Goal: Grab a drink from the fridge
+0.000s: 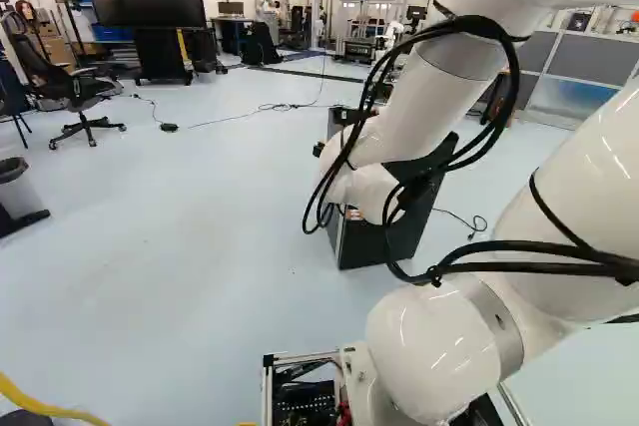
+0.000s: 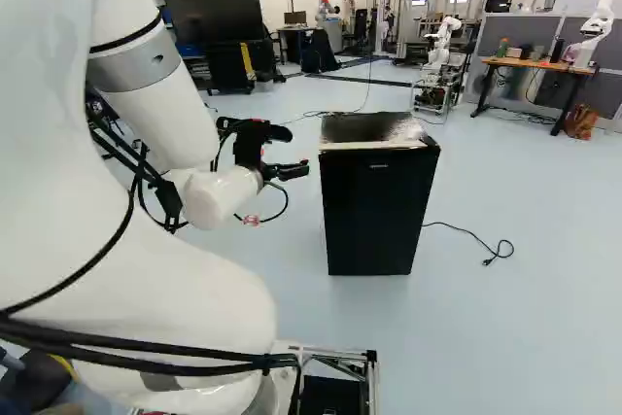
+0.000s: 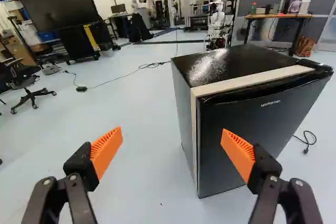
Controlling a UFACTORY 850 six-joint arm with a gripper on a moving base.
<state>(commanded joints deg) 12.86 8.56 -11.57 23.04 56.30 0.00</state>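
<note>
Taking twelve o'clock as straight ahead of the gripper [image 3: 171, 132], an office chair [image 1: 60, 82] sits off at ten and a big dark screen [image 3: 58, 3] at eleven. At the centre of the dial the gripper itself hangs released, its orange pads [image 3: 106, 148] spread wide with nothing between them.

The black fridge [image 3: 220, 69] stands upright on the floor at one o'clock, near but apart from the pads. Its door [image 3: 247, 135] looks shut, and no drink shows, so I judge the task to be at the approach. Left to do: reach the door's edge, pull it open, find and grip a drink, and bring it out.

The door faces back towards the robot and somewhat right, about five o'clock. The fridge's long axis runs straight up and down. A black fitting [image 3: 315, 65] at the top right corner looks like the hinge, so the door probably opens from its left edge, the one nearer the gripper.

At two o'clock a loose cord [image 2: 501, 250] lies on the floor; far behind, near one, stands a wooden-topped desk [image 3: 278, 16].
</note>
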